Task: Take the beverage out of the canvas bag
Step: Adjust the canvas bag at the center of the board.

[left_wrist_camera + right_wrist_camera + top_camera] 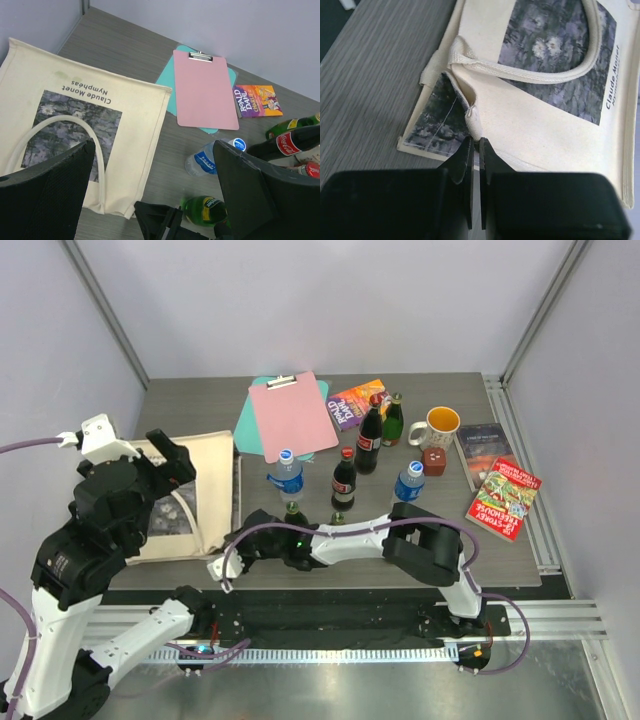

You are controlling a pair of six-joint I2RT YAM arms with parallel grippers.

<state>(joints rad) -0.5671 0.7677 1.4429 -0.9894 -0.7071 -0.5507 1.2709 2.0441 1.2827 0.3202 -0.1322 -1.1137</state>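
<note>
The cream canvas bag (205,480) lies flat on the left of the table, its dark printed picture facing up (75,125). My right gripper (475,141) has reached across to the bag's near corner (232,552) and is shut on a fold of cloth at the mouth edge (474,120), beside a loop handle (545,75). My left gripper (154,145) hovers over the bag (165,465), open and empty. The beverage in the bag is hidden; the cloth covers the inside.
Right of the bag stand two water bottles (287,478) (408,482), cola bottles (344,478) and green bottles (393,420); one green bottle (202,210) is beside the right arm. Behind are a pink clipboard (292,415), a mug (438,427) and books (503,499).
</note>
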